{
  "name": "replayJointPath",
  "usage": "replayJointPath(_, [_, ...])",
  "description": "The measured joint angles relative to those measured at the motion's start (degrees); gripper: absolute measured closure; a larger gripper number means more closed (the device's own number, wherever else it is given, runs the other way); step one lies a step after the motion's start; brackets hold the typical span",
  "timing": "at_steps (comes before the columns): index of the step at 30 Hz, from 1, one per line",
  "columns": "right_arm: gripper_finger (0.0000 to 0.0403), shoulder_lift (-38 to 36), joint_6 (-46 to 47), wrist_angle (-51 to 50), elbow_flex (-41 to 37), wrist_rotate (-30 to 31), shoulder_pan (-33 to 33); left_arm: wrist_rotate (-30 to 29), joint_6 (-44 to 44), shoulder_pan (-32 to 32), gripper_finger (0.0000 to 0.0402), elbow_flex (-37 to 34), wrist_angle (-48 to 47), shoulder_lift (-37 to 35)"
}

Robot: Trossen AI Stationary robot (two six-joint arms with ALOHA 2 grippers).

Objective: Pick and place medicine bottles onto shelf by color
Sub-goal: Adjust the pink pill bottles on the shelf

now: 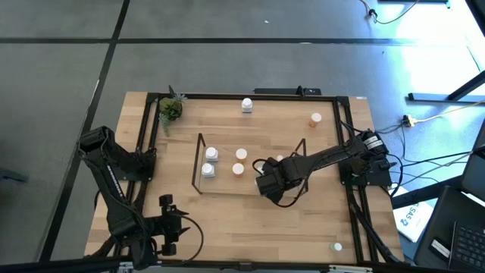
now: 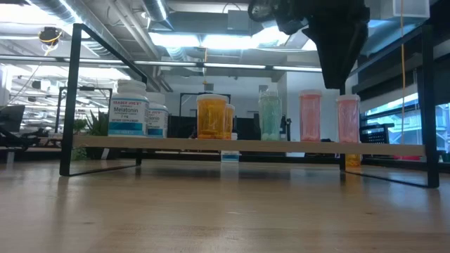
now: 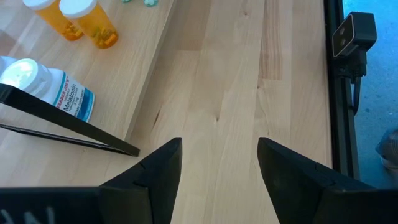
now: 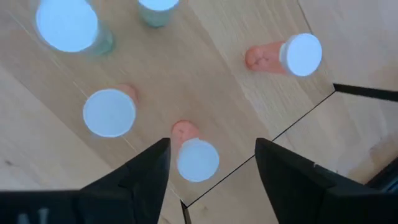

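Nearest me, bare pale wood table (image 2: 211, 211), planked, faint grain. On it the shelf (image 2: 246, 145): thin black wire end frames, light wood deck, w/ bottles lined up by colour. Left to right in the low view: white melatonin bottles (image 2: 129, 107), blue labels; clear orange bottles (image 2: 213, 117); teal bottle (image 2: 269, 115); pink bottles (image 2: 310, 115). All round, white caps, upright.

Right gripper (image 4: 211, 163) hangs over the shelf's pink end, jaws apart and empty, one small pink bottle (image 4: 194, 154) standing right under the gap, not pinched. Two more pinks around it, one (image 4: 287, 55) just by the wire corner.

Left gripper (image 3: 219, 168) waits at the table's near left corner, fingers parted, nothing between, only bare wood below.

Farther back, off the shelf: a white bottle (image 1: 247, 105) at the far edge, an orange one (image 1: 315, 119) far right, a potted plant (image 1: 170, 109) far left. Another small bottle (image 1: 337, 246) sits near right corner. Black frame (image 1: 250, 96) edges the table.
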Motion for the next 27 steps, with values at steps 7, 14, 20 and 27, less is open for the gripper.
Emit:
replayJointPath(7, [0.0174,0.0,4.2,0.5,-4.2,-4.4,-0.1,0.0,0.0,-1.3,0.0198,0.0,0.9,0.0])
replayJointPath(14, [0.0175,0.0,5.4,1.9,-8.9,-4.9,-0.2,0.0,-0.1,-2.1,0.0198,0.0,1.0,0.0])
replayJointPath(20, [0.0175,-0.1,4.0,2.4,-9.2,-4.7,-0.2,0.0,-0.1,-2.0,0.0198,0.0,1.1,0.0])
replayJointPath(27, [0.0175,0.0,1.0,3.2,-8.4,-4.9,-0.2,0.0,0.0,-2.0,0.0198,0.0,1.0,0.0])
